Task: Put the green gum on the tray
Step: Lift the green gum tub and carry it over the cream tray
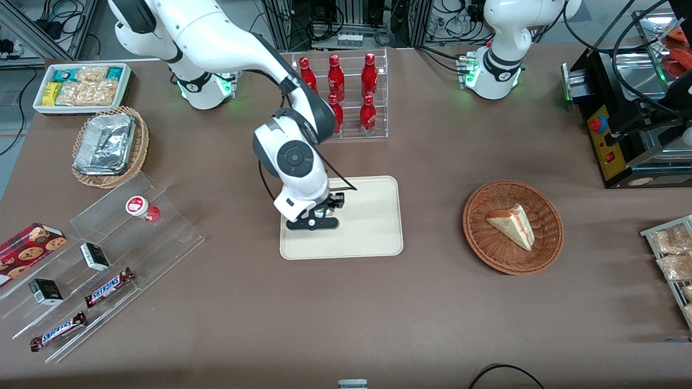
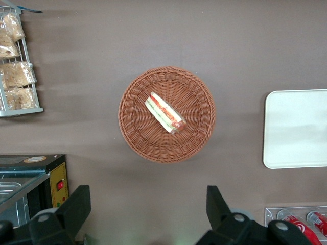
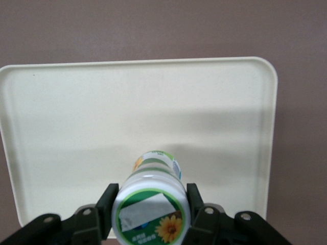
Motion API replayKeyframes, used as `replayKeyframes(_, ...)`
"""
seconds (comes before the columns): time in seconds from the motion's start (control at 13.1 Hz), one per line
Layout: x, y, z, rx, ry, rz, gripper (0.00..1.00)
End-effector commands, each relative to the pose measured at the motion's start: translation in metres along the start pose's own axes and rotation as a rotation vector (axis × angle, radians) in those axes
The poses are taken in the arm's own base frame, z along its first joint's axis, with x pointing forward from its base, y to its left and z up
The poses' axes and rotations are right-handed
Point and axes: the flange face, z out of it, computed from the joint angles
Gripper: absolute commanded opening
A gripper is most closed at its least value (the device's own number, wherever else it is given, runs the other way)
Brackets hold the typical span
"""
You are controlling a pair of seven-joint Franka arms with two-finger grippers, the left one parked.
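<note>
The green gum [image 3: 152,206] is a small bottle with a white lid marked green and orange. It stands upright between my right gripper's fingers [image 3: 106,204], which press on both sides of its lid. Its base is well above the cream tray [image 3: 153,102]. In the front view my gripper [image 1: 319,216] hangs over the part of the tray [image 1: 373,227] toward the working arm's end, and it hides nearly all of the gum. The tray also shows in the left wrist view [image 2: 296,127].
A red-and-white-lidded gum bottle [image 1: 141,208] stands on a clear tiered stand with Snickers bars [image 1: 108,287]. A rack of red bottles [image 1: 346,92] stands farther from the camera than the tray. A wicker basket [image 1: 546,254] holds a sandwich. A foil tray [image 1: 105,143] sits in another basket.
</note>
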Motion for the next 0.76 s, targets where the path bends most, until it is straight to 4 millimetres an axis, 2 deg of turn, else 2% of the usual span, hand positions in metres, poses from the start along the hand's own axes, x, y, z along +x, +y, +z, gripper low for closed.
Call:
replayKeyframes(0.0,-0.001,-0.023,0.016,0.041,0.044,0.021,0.0)
replayKeyframes(0.38,0.001,-0.027,0.044,0.032,0.082,0.001,0.0)
replayKeyframes(0.69,-0.001,-0.023,0.057,0.014,0.086,-0.007,0.0)
